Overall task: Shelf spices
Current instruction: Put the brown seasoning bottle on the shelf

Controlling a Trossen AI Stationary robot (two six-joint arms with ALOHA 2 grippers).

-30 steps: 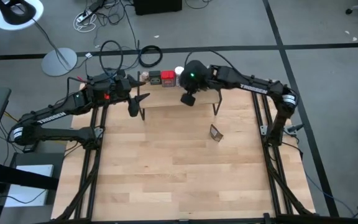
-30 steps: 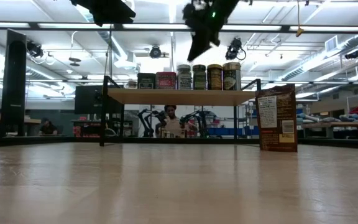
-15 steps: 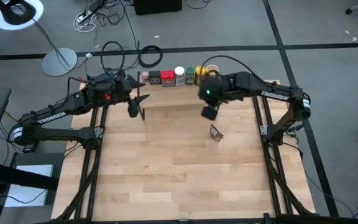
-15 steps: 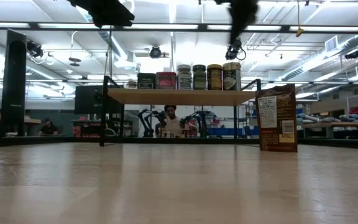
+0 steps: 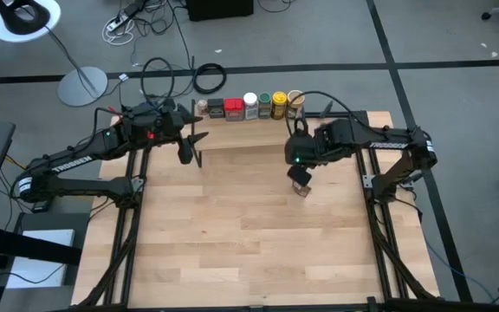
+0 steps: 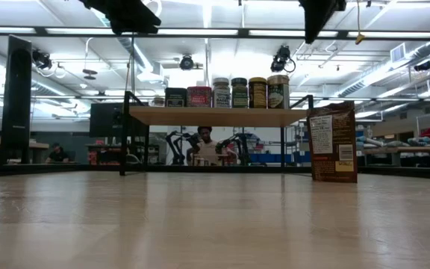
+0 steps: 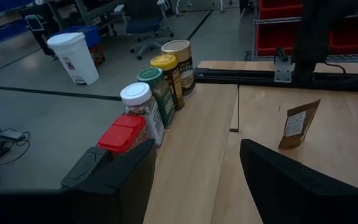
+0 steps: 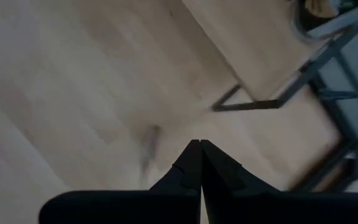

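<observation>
Overhead, right tool: pinched together, empty, above the brown packet.
Left tool: parted, empty, at shelf end.
Spices: lined along shelf's rear edge.
Packet: upright on bench.

Grey floor, black tape lines, coiled cables, white floor lamp; ceiling strip lights.

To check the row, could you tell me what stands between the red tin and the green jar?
The white-lidded jar alone, seen in the left wrist view.
</observation>
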